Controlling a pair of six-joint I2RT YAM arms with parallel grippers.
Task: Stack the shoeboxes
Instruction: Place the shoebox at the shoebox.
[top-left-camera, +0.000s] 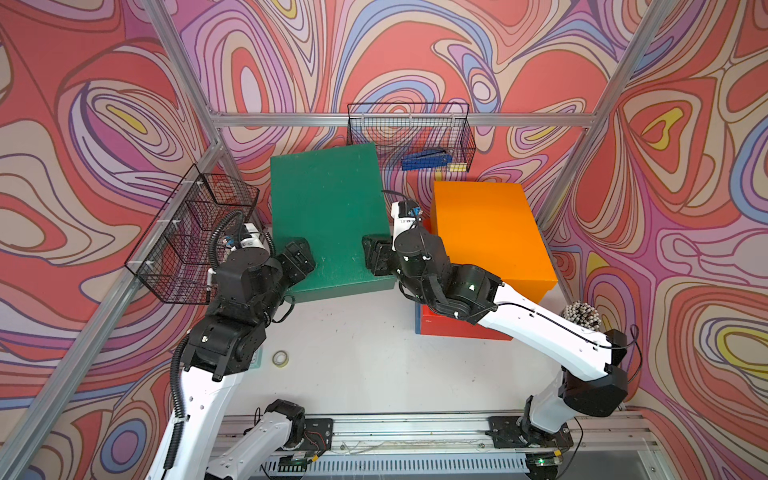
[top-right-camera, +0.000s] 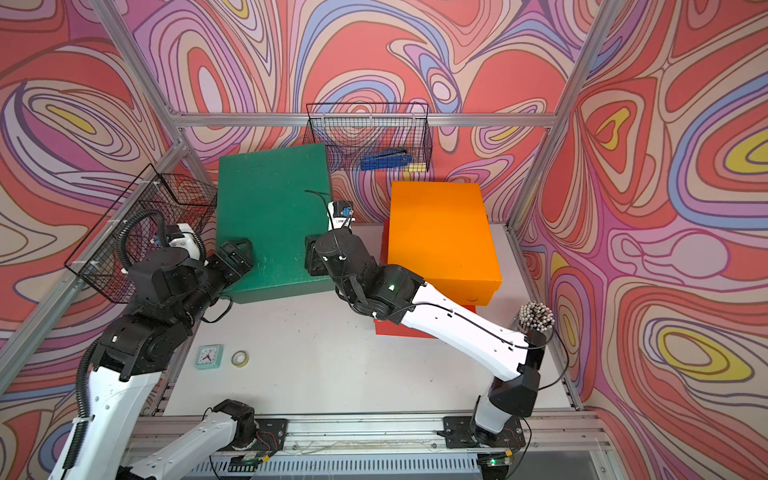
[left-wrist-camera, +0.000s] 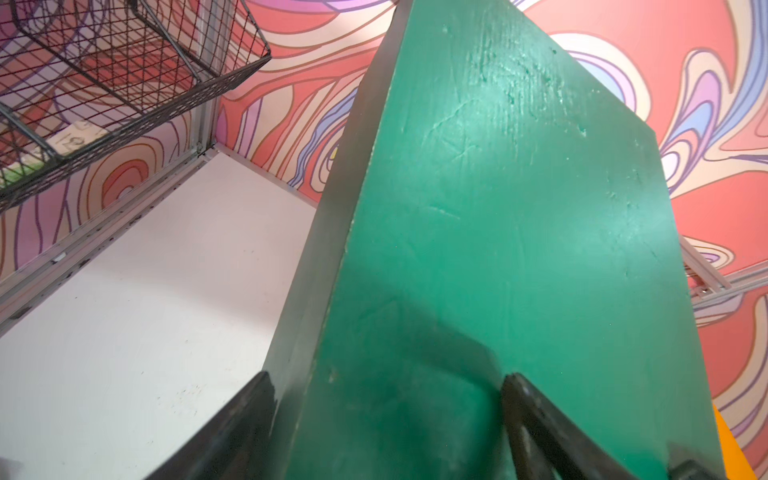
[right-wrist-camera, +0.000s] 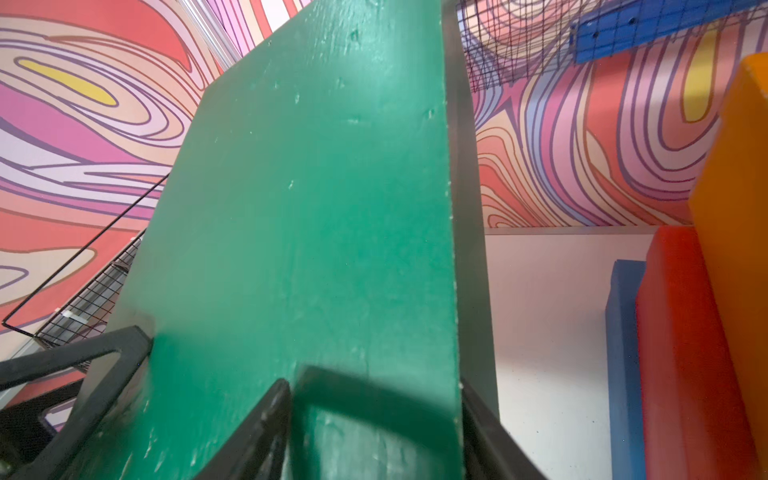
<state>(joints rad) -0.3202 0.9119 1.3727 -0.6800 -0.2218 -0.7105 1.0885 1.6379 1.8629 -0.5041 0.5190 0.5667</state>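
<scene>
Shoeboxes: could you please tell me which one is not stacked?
The dark green shoebox, gripped at its near corners by the left gripper and right gripper; the orange box, red box and blue box are piled.

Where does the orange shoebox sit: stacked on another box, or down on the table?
Stacked. The orange shoebox rests on the red shoebox, and the right wrist view shows the blue shoebox under that.

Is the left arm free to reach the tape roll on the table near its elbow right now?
Probably not. The left claw is clamped on the green shoebox, sharing the hold with the right claw; letting go for the tape roll would likely drop that corner.
</scene>
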